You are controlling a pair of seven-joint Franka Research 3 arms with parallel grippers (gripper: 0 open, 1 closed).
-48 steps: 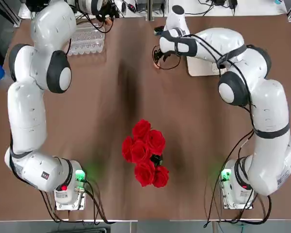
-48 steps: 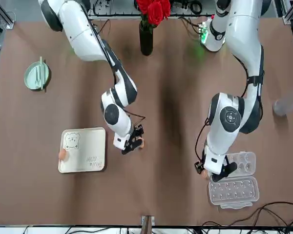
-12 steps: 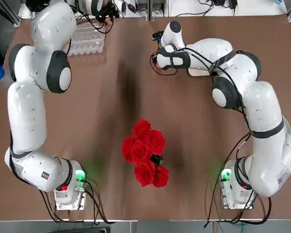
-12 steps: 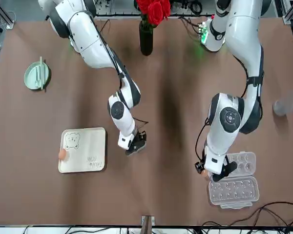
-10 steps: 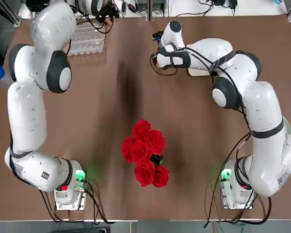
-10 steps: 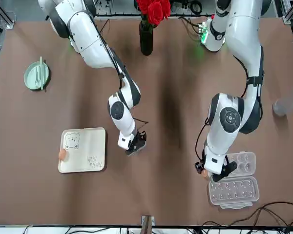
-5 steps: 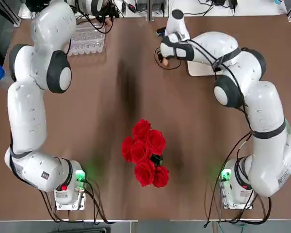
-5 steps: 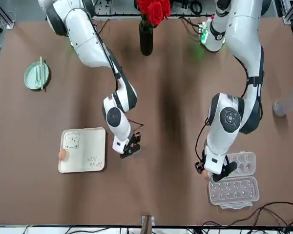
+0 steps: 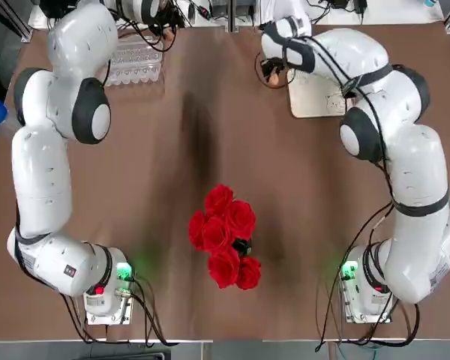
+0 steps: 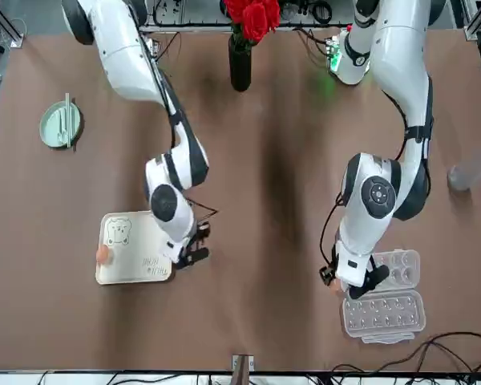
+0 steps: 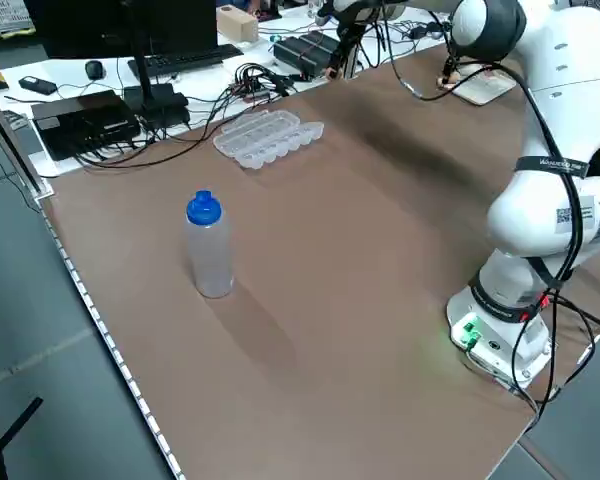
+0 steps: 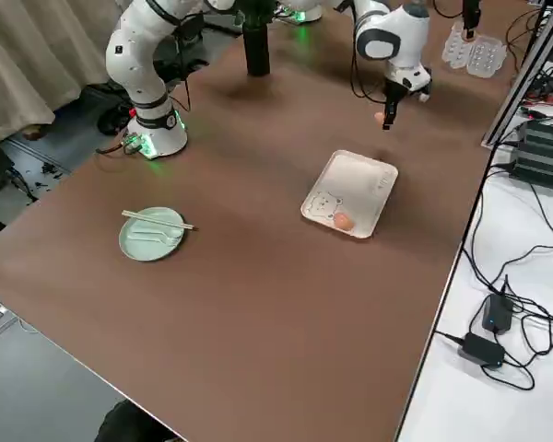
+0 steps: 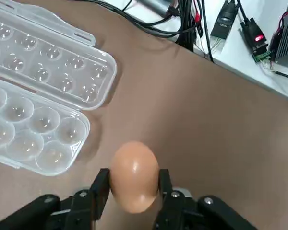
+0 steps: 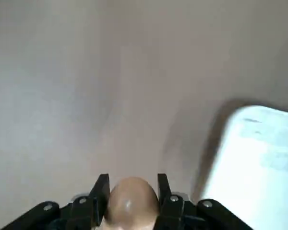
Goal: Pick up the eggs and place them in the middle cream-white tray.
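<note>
The right claw [image 14: 129, 191] is closed narrowly on an egg [image 14: 130, 197], its fingers pressed against both sides, and it hangs above the bench [image 10: 272, 200] just beside the near edge of the cream-white tray [image 10: 136, 269]. A second egg [image 10: 103, 253] lies on that tray at its far edge. The left claw [image 13: 132, 189] grips a third egg [image 13: 134, 181] the same way, beside the clear egg carton [image 13: 38, 91].
</note>
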